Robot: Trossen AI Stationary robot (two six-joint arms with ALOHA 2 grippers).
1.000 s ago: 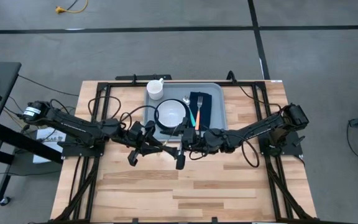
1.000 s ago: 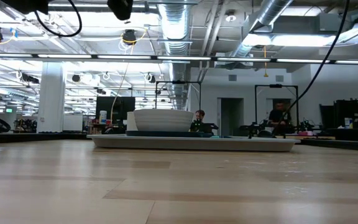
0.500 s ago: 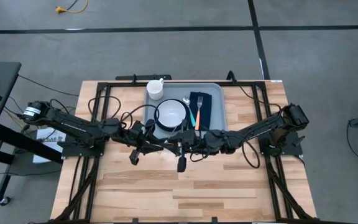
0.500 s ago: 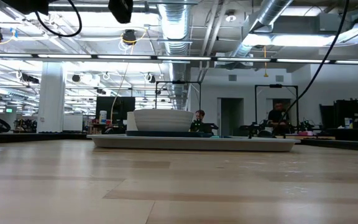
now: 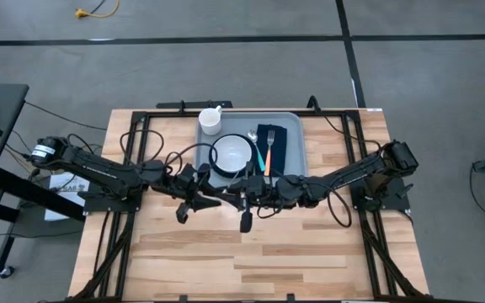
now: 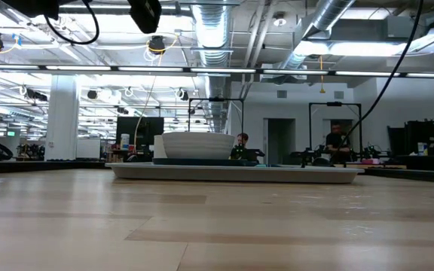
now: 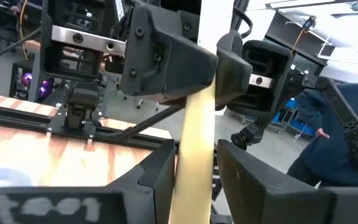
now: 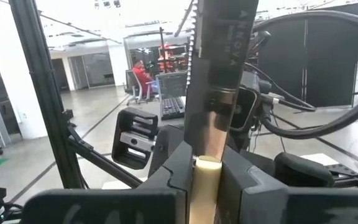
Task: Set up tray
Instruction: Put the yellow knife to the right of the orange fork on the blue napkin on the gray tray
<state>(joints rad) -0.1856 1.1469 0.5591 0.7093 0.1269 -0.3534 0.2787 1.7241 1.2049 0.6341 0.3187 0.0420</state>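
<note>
the tray (image 5: 293,164) sits at the table's far edge, already holding bowl (image 5: 231,152), fork (image 5: 269,150) and napkin (image 5: 277,143). just before it, the right gripper clenches a pale stick, the left gripper (image 7: 193,163) part open around it; likely a handover, the left one releasing.

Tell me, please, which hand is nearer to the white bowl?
The right hand. It hangs just in front of the white bowl, by the tray's near rim. The left hand is farther off, toward the robot's left.

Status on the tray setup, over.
Right end effector shut on knife. Left end effector at its handle. Tray holds bowl, mug, napkin, fork, spoon; knife not yet on it.
</note>
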